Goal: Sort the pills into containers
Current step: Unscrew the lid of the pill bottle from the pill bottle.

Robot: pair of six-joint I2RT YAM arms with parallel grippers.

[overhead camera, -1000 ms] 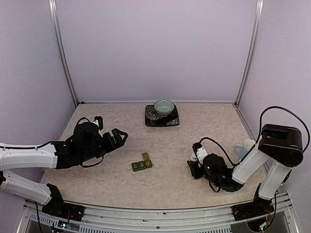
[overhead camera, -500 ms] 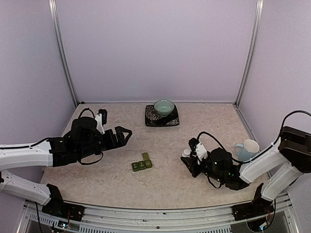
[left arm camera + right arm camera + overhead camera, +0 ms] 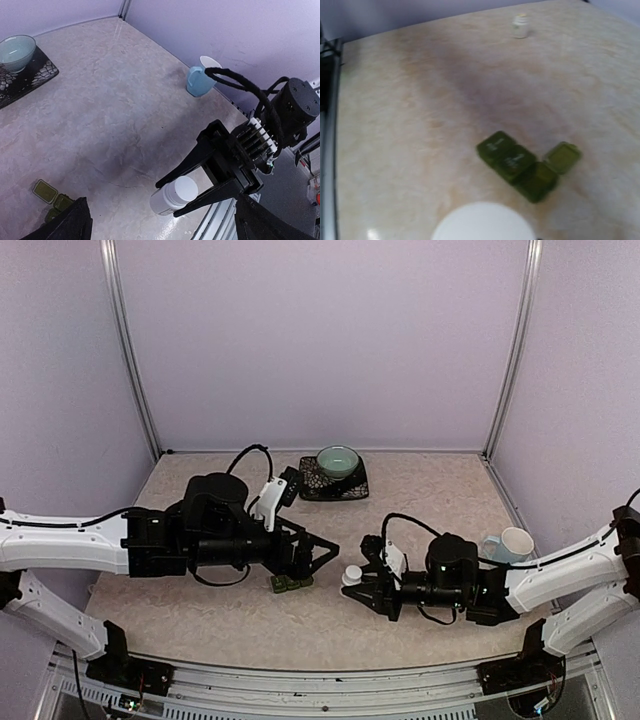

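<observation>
The containers (image 3: 290, 583) (image 3: 520, 165) (image 3: 52, 197) are a dark green strip of three small compartments on the table's middle front, with one end lid flipped open (image 3: 562, 157). My right gripper (image 3: 355, 578) (image 3: 182, 192) is shut on a white pill bottle (image 3: 352, 575) (image 3: 175, 195), held upright just right of the strip. The bottle's white cap (image 3: 485, 222) fills the bottom of the right wrist view. My left gripper (image 3: 318, 558) (image 3: 167, 231) hangs open high above the table near the strip and faces the bottle. No loose pills show.
A teal bowl (image 3: 338, 460) (image 3: 15, 50) sits on a dark patterned mat (image 3: 312, 485) at the back. A pale blue mug (image 3: 508, 543) (image 3: 200, 80) stands at the right. A small white vial (image 3: 520, 25) stands far off in the right wrist view.
The right gripper closed on the white bottle and carried it left toward the middle. The left arm swung right from the left side to high above the table near the green strip.
</observation>
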